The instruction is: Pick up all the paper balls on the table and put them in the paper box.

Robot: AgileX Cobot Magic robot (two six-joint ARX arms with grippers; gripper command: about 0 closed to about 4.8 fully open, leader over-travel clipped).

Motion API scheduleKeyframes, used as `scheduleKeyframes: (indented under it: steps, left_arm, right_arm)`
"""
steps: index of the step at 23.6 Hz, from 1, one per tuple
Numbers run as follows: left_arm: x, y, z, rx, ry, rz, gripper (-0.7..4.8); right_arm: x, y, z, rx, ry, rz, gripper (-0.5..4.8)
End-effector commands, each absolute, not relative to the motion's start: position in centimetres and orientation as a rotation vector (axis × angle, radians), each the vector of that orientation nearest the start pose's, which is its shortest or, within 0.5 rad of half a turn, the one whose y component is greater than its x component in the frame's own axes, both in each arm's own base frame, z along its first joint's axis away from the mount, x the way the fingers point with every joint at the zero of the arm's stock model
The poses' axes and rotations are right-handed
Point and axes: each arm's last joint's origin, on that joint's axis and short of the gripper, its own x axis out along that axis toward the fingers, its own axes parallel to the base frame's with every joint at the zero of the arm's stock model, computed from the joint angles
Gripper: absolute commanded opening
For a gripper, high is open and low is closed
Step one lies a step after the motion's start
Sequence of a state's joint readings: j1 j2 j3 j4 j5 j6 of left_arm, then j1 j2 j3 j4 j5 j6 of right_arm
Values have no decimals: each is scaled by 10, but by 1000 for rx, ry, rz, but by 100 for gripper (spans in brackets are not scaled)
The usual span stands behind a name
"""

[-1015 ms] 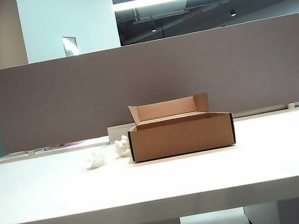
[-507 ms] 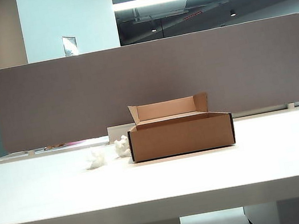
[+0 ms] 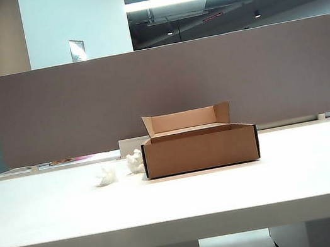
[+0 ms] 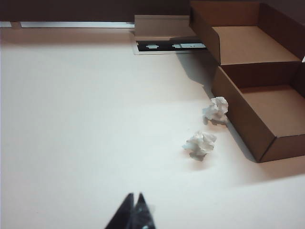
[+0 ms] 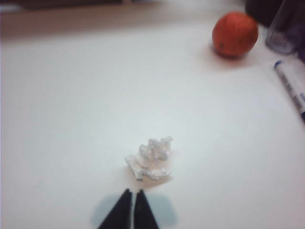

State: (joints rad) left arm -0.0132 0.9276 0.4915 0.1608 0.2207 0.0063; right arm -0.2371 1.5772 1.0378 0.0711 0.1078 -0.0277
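Note:
Two white crumpled paper balls lie on the white table, just left of the open brown paper box. In the left wrist view the same balls lie beside the box wall, the farther one against it. My left gripper is shut and empty, some way short of the nearer ball. In the right wrist view another white paper ball lies just ahead of my right gripper, which is shut and holds nothing. My left gripper appears at the left edge of the exterior view.
A grey divider panel stands behind the table. A small white block sits behind the box, seen as an open cable hatch from the left wrist. An orange ball, a marker and a clear cup lie beyond the right gripper.
In the exterior view the box and the two paper balls have not moved. My left gripper at the upper left edge has shifted downward.

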Motion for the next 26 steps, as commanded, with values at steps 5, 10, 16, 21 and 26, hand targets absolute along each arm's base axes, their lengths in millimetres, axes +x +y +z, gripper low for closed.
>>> scheduleKeyframes:
  steps: [5, 10, 16, 21, 26]
  left_arm:
    - [202, -9, 244, -15, 250, -237, -6]
    - [202, -9, 244, -16, 251, -237, -6]
    - [202, -9, 244, -16, 251, -237, -6]
    - [202, -9, 244, -16, 251, -234, -6]
    - [205, -9, 242, -16, 252, -235, -6]
  right_arm:
    - [392, -107, 226, 16, 620, -348, 275]
    - [409, -115, 212, 21, 653, -353, 401]
    - [425, -120, 193, 21, 642, -355, 400]
    - [435, -124, 173, 19, 617, -362, 399]
    - [439, -131, 148, 25, 639, -373, 321]
